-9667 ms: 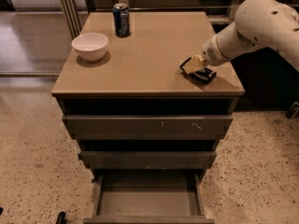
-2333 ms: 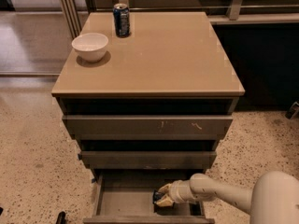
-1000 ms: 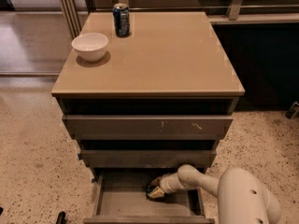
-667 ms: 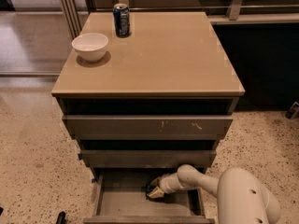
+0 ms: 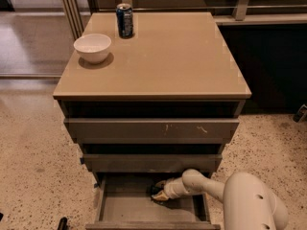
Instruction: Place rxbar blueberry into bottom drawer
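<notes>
Rxbar (image 5: 155, 192), end effector (image 5: 162, 195) in bottom drawer (image 5: 132, 210)

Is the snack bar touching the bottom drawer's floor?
Cannot tell. The camera view shows the gripper low in the bottom drawer with the dark snack bar at its tip, but neither contact nor a gap shows plainly.

Probably an office pantry, speckled terrazzo floor (image 5: 29, 147), tan drawer cabinet (image 5: 168, 56), gripper (image 5: 159, 194) inside the bottom drawer (image 5: 127, 209)
</notes>
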Available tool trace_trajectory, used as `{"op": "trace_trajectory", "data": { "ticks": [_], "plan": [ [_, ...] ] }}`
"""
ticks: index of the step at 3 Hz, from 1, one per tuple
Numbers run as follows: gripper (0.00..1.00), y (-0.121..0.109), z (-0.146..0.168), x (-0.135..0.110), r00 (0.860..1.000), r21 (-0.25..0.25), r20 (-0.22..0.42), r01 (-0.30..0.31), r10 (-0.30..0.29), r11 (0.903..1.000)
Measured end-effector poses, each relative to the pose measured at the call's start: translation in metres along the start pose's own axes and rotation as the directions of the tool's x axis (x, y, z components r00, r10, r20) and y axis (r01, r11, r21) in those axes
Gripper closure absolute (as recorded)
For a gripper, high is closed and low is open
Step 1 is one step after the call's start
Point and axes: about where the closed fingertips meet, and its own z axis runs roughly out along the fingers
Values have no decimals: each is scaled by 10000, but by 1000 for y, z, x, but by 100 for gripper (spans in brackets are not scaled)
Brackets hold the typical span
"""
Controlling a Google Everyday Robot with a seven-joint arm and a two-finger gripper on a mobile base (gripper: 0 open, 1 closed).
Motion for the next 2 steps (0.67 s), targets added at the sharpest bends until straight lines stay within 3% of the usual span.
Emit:
{"op": "trace_trajectory", "data": {
  "ticks": [1,2],
  "plan": [
    [5,0,0,0,10000,-1,0,0,0,10000],
    [0,0,0,0,10000,-1,0,0,0,10000]
  ]
}}
